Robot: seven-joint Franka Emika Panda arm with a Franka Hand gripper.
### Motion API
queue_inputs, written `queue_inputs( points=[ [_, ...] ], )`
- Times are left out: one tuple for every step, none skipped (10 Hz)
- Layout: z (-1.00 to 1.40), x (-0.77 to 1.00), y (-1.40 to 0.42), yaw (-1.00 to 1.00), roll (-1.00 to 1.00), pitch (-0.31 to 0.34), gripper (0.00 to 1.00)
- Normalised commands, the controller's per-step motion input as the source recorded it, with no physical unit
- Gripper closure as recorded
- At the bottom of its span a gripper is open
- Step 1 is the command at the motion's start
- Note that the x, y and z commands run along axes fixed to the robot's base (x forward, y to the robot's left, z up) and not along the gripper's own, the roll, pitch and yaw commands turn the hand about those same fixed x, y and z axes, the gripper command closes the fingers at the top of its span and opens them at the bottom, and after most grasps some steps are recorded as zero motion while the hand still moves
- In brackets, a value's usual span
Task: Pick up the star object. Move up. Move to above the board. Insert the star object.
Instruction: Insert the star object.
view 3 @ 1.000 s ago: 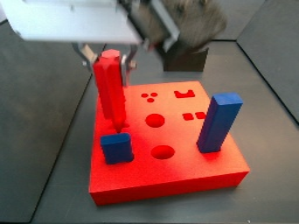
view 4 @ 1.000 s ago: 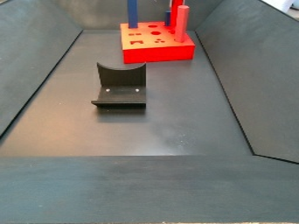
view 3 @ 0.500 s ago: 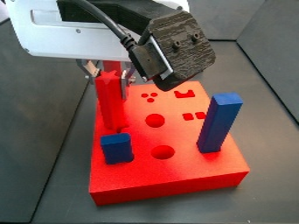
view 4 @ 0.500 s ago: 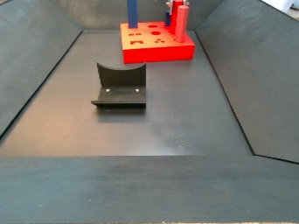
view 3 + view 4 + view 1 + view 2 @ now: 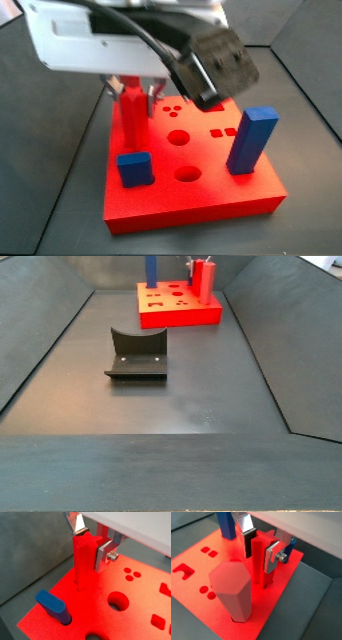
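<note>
The star object [image 5: 83, 559] is a slim bright red post standing upright, its lower end in the star hole of the red board [image 5: 137, 594]. It also shows in a wrist view [image 5: 260, 559] and a side view [image 5: 131, 125]. My gripper [image 5: 91, 541] is shut on the post's top, with one silver finger on each side, and shows the same way in a wrist view [image 5: 260, 548] and a side view [image 5: 131, 88]. The board also shows in both side views [image 5: 214, 185] [image 5: 178, 311].
A pinkish hexagonal post [image 5: 232, 587] with a pale top stands in the board beside the star object. A short blue block [image 5: 134, 168] and a tall blue block [image 5: 250, 140] also stand in the board. The fixture [image 5: 136, 354] stands on the dark floor, which has sloping walls.
My gripper has moved down with the star object. The post's top sits lower and its lower end has gone deeper into the board's hole.
</note>
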Motion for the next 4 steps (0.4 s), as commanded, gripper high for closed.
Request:
queue_inputs(
  points=[
    [-0.54, 0.0, 0.0, 0.0, 0.04, -0.046, 1.0],
    [-0.57, -0.01, 0.0, 0.0, 0.07, -0.04, 1.0],
    [-0.75, 0.0, 0.0, 0.0, 0.03, -0.047, 1.0],
    [0.0, 0.0, 0.0, 0.0, 0.0, 0.0, 1.0]
  ],
)
